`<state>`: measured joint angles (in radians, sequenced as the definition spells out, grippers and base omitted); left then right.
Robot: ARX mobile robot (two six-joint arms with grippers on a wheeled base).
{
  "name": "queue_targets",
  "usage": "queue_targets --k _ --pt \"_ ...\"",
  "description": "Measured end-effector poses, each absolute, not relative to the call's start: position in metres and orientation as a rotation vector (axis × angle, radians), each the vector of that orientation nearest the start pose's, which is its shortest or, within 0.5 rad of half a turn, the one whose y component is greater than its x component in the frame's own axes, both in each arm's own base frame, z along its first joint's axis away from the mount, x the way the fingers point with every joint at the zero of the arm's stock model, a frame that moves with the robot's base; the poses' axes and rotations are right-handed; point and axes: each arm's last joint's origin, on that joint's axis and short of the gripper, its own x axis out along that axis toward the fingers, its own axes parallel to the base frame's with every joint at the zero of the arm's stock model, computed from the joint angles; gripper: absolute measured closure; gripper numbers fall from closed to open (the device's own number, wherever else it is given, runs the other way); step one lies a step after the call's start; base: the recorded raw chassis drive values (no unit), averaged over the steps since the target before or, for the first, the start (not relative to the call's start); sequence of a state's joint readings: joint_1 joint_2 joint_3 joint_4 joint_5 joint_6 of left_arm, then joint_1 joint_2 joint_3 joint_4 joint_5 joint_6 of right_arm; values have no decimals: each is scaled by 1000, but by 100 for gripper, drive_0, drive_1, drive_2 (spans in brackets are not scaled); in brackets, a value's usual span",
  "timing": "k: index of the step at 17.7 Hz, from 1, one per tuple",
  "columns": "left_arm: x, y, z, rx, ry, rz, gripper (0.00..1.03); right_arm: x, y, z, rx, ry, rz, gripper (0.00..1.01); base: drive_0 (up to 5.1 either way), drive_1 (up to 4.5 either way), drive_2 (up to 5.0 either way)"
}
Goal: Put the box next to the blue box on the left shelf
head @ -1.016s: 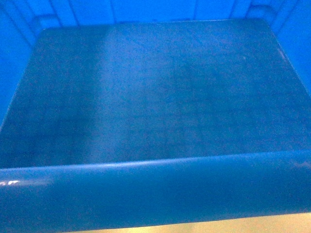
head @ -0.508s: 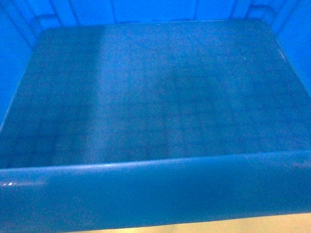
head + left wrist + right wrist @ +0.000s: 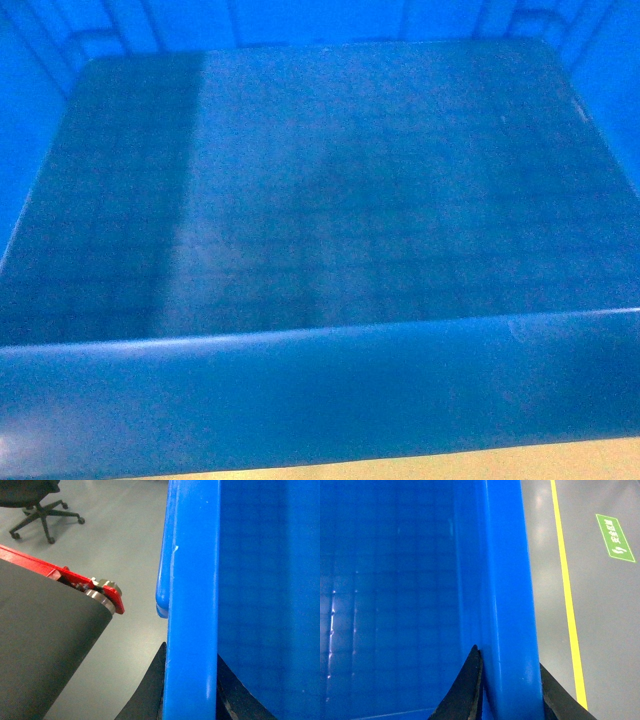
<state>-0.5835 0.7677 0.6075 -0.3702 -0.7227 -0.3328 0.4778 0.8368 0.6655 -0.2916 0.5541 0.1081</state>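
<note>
Crate-like box (image 3: 330,200) fills the head view, carried above the floor (image 3: 125,540), shelf unseen. It looks stiff, bulky and smooth; the thick rims are the sound hold. Left gripper (image 3: 192,690) and right gripper (image 3: 512,692) each straddle and pinch a side rim from below.
</note>
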Motion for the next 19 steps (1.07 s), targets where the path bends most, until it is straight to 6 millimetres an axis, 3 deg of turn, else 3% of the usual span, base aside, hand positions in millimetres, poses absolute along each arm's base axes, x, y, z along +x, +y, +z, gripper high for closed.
queue_targets --k 15,19 --pt "143 -72 261 -4 393 201 92 164 68 276 -126 398 -103 85 -91 -91 -91" --pt "143 -72 261 -2 395 202 92 164 68 275 -126 399 -103 85 -6 401 -413"
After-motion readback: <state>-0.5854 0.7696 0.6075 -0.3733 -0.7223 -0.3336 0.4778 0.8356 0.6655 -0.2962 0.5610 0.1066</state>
